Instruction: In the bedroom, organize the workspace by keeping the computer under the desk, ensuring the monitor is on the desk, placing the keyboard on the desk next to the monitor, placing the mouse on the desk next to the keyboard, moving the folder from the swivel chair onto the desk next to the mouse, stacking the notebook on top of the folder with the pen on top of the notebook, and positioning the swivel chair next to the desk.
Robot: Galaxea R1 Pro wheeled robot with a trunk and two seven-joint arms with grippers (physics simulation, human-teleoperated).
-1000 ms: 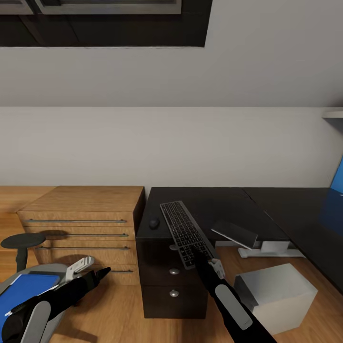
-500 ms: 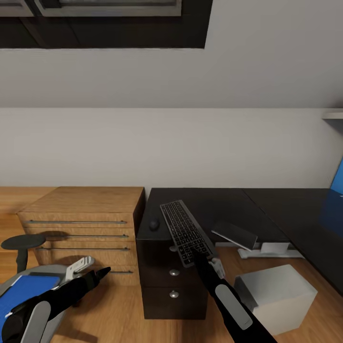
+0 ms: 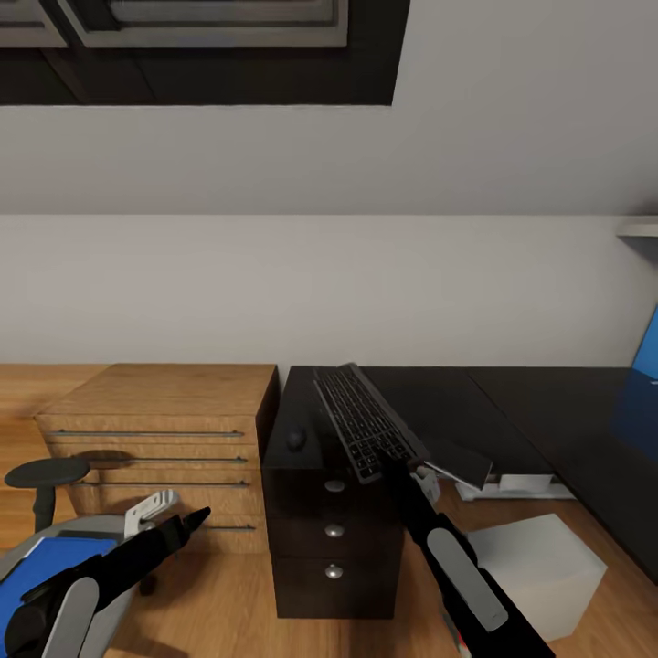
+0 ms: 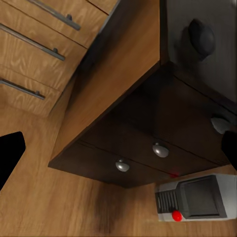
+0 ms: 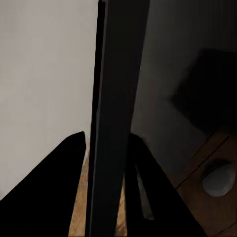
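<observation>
My right gripper (image 3: 391, 462) is shut on the near end of the silver-grey keyboard (image 3: 364, 419), which slants over the left part of the black desk (image 3: 457, 402). In the right wrist view the keyboard (image 5: 116, 118) runs edge-on between the black fingers (image 5: 54, 187). The small dark mouse (image 3: 295, 440) lies on the desk left of it, mouse (image 4: 200, 39). The grey computer (image 3: 537, 571) stands on the floor under the desk, computer (image 4: 195, 200). My left gripper (image 3: 181, 517) hovers open, empty, above the swivel chair (image 3: 44, 475), where the blue folder (image 3: 37, 574) lies.
A light wooden drawer cabinet (image 3: 160, 420) stands left of the desk's black drawers (image 3: 334, 530) with silver knobs (image 4: 160, 149). A dark flat slab (image 3: 457, 460) on a white leg (image 3: 516, 482) shows under the desktop. A blue panel (image 3: 649, 352) is cut off at the right edge.
The right gripper has lifted the keyboard and pushed it further back over the desk, tilting it more steeply. The head camera has shifted slightly. The left arm has barely moved.
</observation>
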